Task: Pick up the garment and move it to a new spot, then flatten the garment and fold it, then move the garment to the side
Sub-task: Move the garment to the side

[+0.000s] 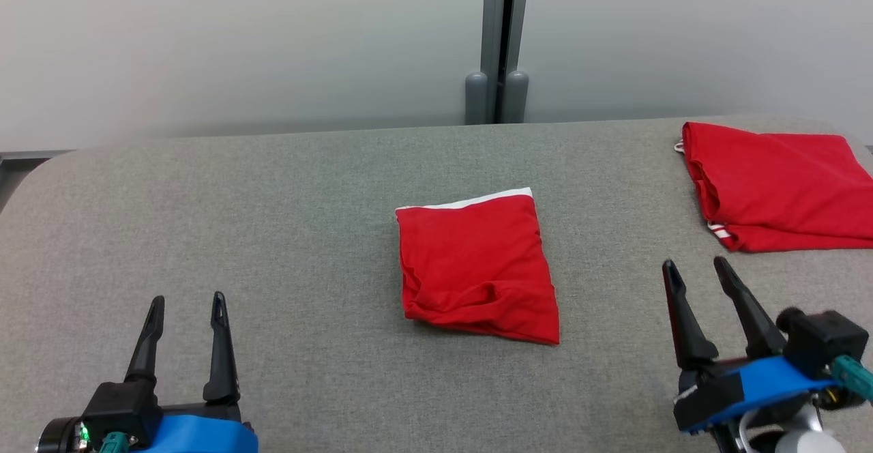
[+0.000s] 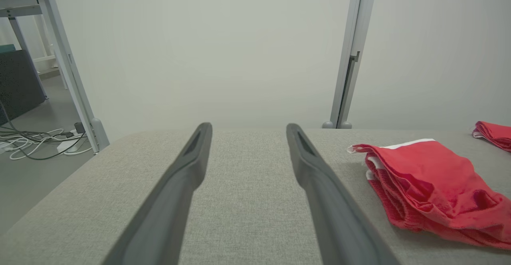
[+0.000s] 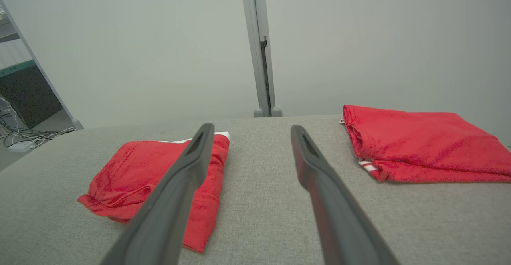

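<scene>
A folded red garment (image 1: pixel 477 269) with a white strip along its far edge lies in the middle of the grey padded table (image 1: pixel 273 235). The left wrist view has this garment (image 2: pixel 431 185) to the right of my fingers, and the right wrist view has it (image 3: pixel 147 177) at the left, partly behind one finger. My left gripper (image 1: pixel 189 299) hovers open near the table's front left, well apart from the cloth. At the front right my right gripper (image 1: pixel 696 263) is open too, with nothing between its fingers.
A second folded red garment (image 1: pixel 777 183) with white-striped trim lies at the table's far right, also seen as a red garment (image 3: pixel 423 141) in the right wrist view. A grey partition post (image 1: pixel 501 44) stands behind the table. Cables (image 2: pixel 36 139) lie on the floor off the left edge.
</scene>
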